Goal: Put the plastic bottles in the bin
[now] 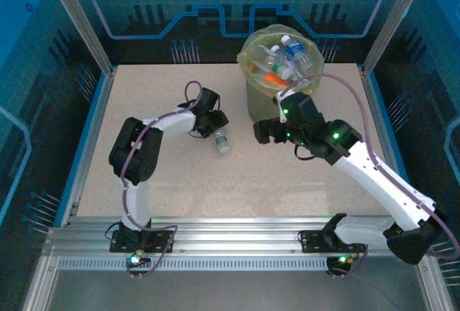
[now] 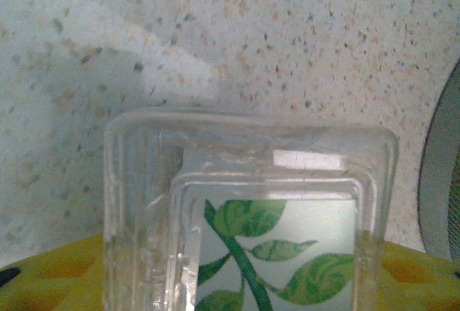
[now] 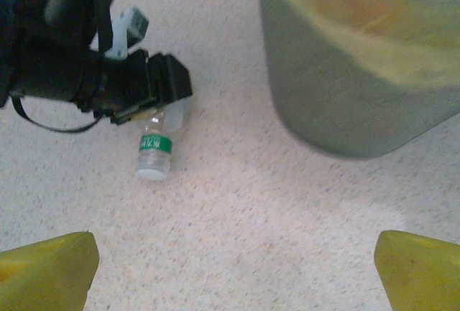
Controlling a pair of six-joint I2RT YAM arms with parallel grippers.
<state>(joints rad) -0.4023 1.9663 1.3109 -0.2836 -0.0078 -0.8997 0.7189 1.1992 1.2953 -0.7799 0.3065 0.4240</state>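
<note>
several bottles (image 1: 286,59) lie in bin (image 1: 257,103), upper centre; left gripper (image 1: 212,124) clamps last bottle (image 1: 222,141) at mid-frame, right gripper (image 3: 233,250) wide open, empty

Clear bottle (image 2: 251,203) with a green leaf label, seen base-on against the speckled worktop (image 2: 251,38). Left pincer (image 2: 237,282): yellow fingers (image 2: 50,271) flank the bottle on both sides; contact not confirmed. Grey curved wall (image 2: 442,182) just beside.
</note>
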